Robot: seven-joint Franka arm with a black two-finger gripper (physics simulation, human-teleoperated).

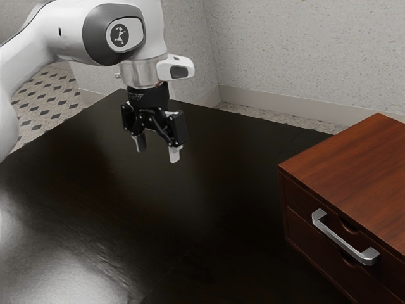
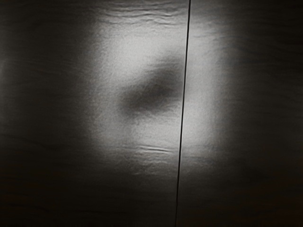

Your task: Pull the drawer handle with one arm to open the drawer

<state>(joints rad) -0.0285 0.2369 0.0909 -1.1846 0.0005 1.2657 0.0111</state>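
Drawer (image 1: 304,235) and cabinet (image 1: 354,164) are cut off by the exterior view's right edge; arm (image 1: 38,44), by its left.

Glossy dark table (image 1: 126,209) — brushed-metal handle (image 1: 342,235)

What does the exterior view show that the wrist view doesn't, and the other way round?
Exterior view: the arm, its claw open and hanging above the table, well apart from the wooden drawer cabinet at the exterior view's right, whose silver handle is untouched. Wrist view: a thin dark seam under the hand, and a blurred shadow within a bright patch. Shared: the dark glossy table.
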